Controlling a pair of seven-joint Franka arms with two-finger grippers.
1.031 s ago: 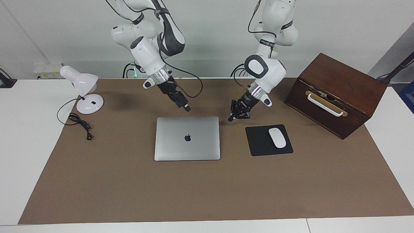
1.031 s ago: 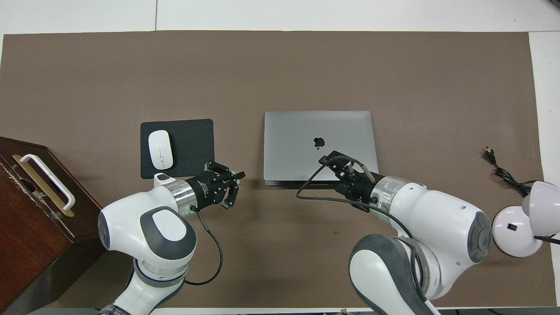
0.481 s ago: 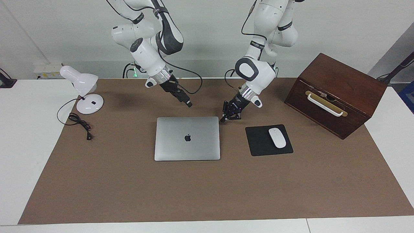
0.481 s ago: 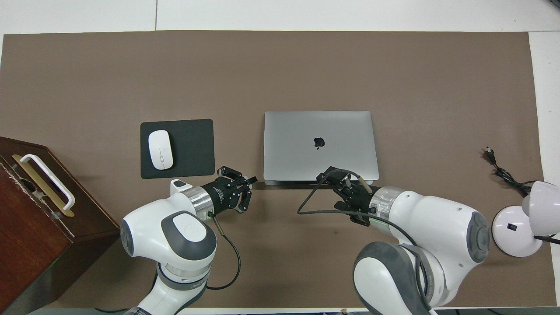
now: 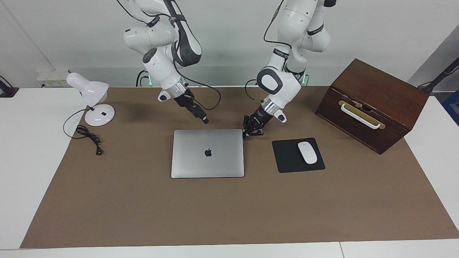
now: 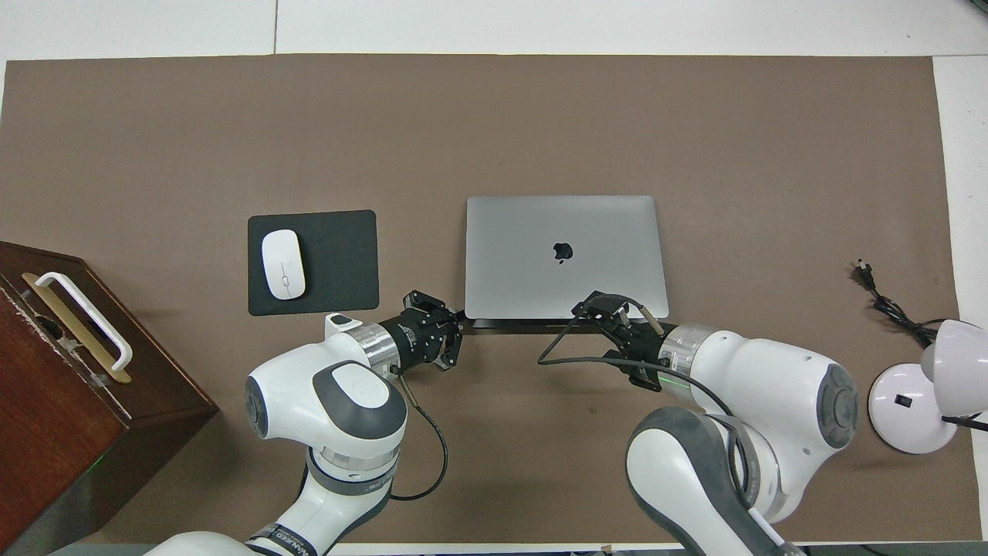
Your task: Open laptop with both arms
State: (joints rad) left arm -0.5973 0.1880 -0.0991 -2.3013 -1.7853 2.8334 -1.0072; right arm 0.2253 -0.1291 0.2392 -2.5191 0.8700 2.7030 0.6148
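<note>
Laptop (image 5: 208,153): closed, lid flat, logo up. It sits on the brown mat at the centre of the frame in the facing view, beside the black mouse pad (image 5: 287,157), which lies toward the left arm's end of the table.

Step in hand, as judged: both grippers are being brought to the laptop's edge nearer the robots, the upper edge in the facing view. From the logo's orientation, that is probably the opening edge.

Left gripper (image 5: 247,133): clenched, fingertips together, nothing between them. It is low, just beside the laptop's upper corner on the mouse-pad side. Whether it touches the corner cannot be told.

Right gripper (image 5: 205,121): just above the upper edge of the laptop in the frame, near its middle and apart from the lid. Whether it is released or clenched cannot be told, and nothing shows in it.

Doing the step well, as judged:
- One gripper should hold the base down near a corner while the other gets a tip under the lid's lip.
- The lift should follow the lid's arc about the hinge, slowly.
- A thin, smooth lid will slip if pushed sideways.
- An unpinned base would rise or slide on the mat.
</note>
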